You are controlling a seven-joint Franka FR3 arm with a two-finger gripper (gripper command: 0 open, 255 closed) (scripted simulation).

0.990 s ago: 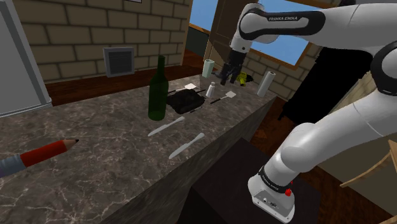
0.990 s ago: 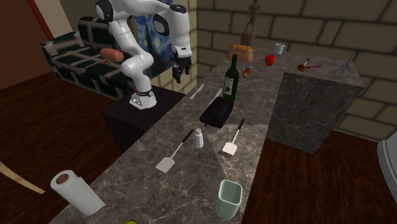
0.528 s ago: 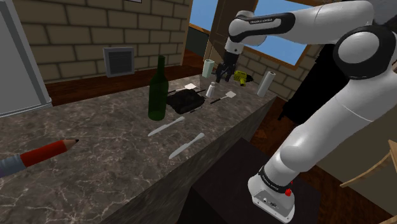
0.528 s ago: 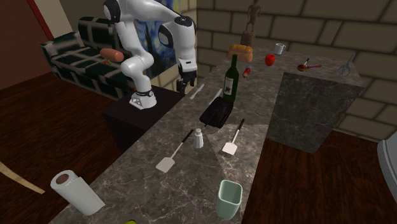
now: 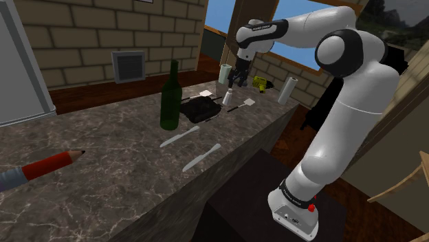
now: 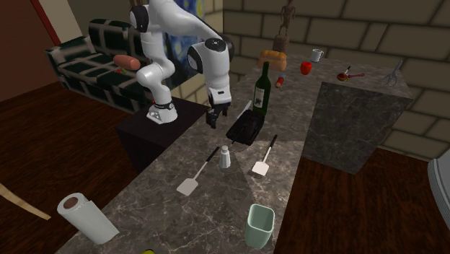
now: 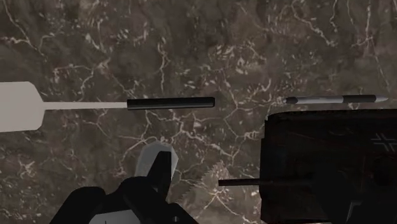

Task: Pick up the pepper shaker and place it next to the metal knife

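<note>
We cannot tell whether our claw (image 6: 214,122) is open; the upright pepper shaker (image 6: 225,156) stands below and just beyond it.

Counter (image 5: 103,148): is showing under the claw (image 6: 214,117) as dark polished stone, veined white like marble, with a soft sheen.
Claw: is looking plain black and matt.
Arm (image 5: 354,103): is wearing smooth, glossy white shells that are catching the light.
Pepper shaker (image 6: 225,156): near the claw, is reading pale grey and smooth; its material is not showing.
Spatula (image 7: 108,104): near the claw, is pairing a flat, matt pale blade with a slightly shiny black handle.
Toy tank: just beside the claw, is looking black and dull.
Bottle (image 5: 169,100): beyond the toy tank from the claw, is gleaming like dark green glass.
Nearer knife (image 5: 180,136) and farther knife (image 5: 202,157): well apart from the claw, are looking light grey, smooth and faintly shiny.
</note>
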